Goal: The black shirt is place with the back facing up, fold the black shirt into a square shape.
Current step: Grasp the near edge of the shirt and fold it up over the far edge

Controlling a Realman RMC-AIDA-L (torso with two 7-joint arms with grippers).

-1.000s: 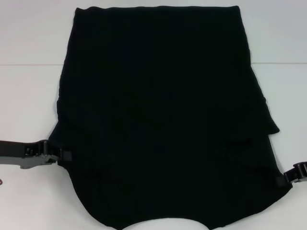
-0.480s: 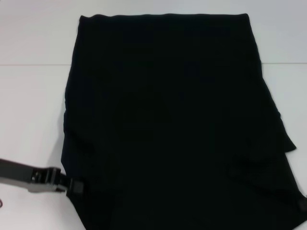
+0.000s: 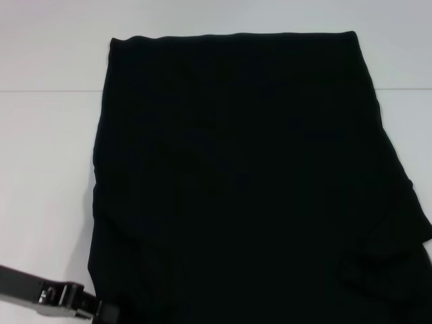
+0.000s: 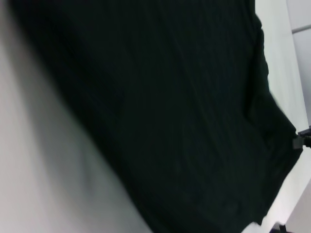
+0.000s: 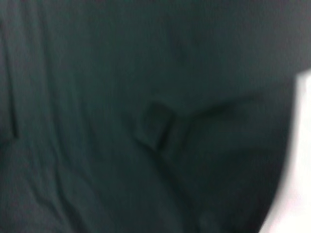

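The black shirt (image 3: 236,175) lies plain side up on the white table and fills most of the head view, with no letters showing. Its near part runs past the bottom of the picture. My left gripper (image 3: 101,312) is at the shirt's near left edge, shut on the cloth. My right gripper is out of the head view. It shows only in the left wrist view (image 4: 302,141), at the shirt's (image 4: 170,107) near right corner, holding the cloth there. The right wrist view shows dark cloth (image 5: 146,97) close up, with a small fold in it, and white table at the right edge.
The white table (image 3: 47,169) shows to the left of the shirt, beyond it and to its right. A thin seam line (image 3: 40,90) crosses the table behind the shirt's upper part.
Both grippers have moved toward me with the shirt's near corners; the right one has left the head view. The shirt's far edge has slid toward me and the cloth looms larger.
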